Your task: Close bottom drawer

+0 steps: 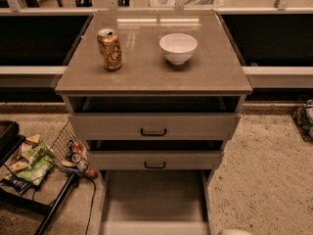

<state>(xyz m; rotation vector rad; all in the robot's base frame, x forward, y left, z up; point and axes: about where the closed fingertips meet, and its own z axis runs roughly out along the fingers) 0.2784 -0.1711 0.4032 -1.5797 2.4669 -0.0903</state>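
The bottom drawer (154, 199) is pulled far out of the grey-beige cabinet (151, 77). Its long plain tray is empty and runs down to the bottom edge of the view. Its front panel and small black handle are cut off below the frame. The mid-width drawer (155, 159) and the widest drawer (153, 126) above it each stand a little way out, with black handles showing. Only a sliver of my white arm (234, 232) shows at the bottom edge, right of the tray. My gripper is below the frame.
A gold can (109, 49) and a white bowl (178, 48) stand on the cabinet top. A wire basket with snack packets (34, 160) and a black stand sit on the floor at the left. Speckled floor (264, 180) lies to the right.
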